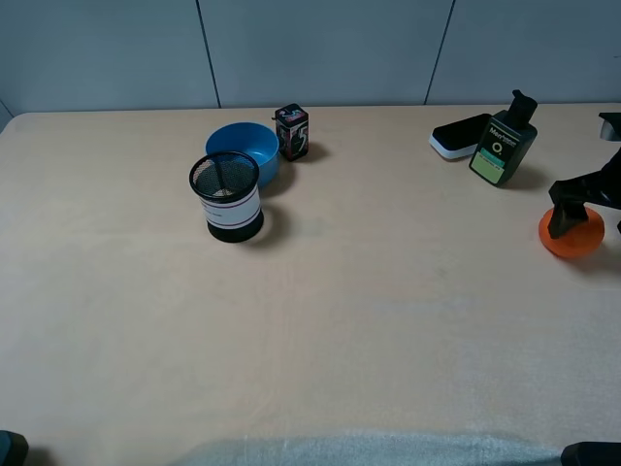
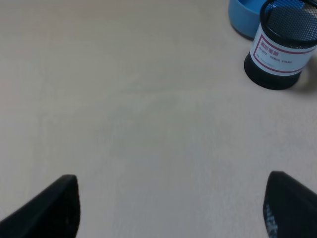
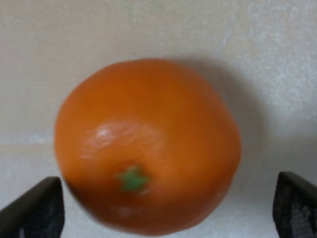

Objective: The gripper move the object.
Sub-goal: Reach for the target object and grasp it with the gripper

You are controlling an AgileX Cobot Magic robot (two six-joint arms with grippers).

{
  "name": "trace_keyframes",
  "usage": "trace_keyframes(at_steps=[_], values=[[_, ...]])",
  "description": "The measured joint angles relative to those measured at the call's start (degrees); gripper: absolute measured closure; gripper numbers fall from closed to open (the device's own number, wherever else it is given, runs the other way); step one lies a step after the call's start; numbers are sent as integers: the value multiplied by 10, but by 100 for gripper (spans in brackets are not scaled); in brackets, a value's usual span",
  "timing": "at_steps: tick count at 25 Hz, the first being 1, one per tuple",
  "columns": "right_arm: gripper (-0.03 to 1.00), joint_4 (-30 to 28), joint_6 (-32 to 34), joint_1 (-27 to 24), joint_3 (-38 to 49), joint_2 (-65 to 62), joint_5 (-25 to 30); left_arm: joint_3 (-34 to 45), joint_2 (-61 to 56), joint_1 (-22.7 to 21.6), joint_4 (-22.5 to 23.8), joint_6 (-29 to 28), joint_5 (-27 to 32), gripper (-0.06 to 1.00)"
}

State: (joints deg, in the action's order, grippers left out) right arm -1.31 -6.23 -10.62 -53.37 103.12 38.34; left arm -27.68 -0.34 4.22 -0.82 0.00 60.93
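The orange mandarin [image 1: 571,238] lies on the table at the far right edge. It fills the right wrist view [image 3: 147,144], green stem spot facing the camera. My right gripper [image 1: 579,216] is lowered over it and open, with a finger [image 3: 35,208] on each side of the fruit and apart from it. My left gripper [image 2: 171,210] is open and empty over bare table, its fingertips [image 2: 47,208] wide apart. In the exterior view only a dark bit of the left arm shows at the bottom left corner.
A blue bowl [image 1: 243,146] stands at the back left with a black mesh pen cup [image 1: 226,197] in front of it and a small dark box [image 1: 292,131] beside it. A green bottle [image 1: 504,143] and a black-and-white eraser [image 1: 459,136] stand behind the mandarin.
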Motion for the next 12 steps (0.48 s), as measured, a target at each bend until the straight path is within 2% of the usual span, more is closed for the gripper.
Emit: trace_keyframes(at_steps=[12], values=[[32, -3, 28, 0, 0, 0, -10, 0, 0, 0, 0, 0, 0, 19]])
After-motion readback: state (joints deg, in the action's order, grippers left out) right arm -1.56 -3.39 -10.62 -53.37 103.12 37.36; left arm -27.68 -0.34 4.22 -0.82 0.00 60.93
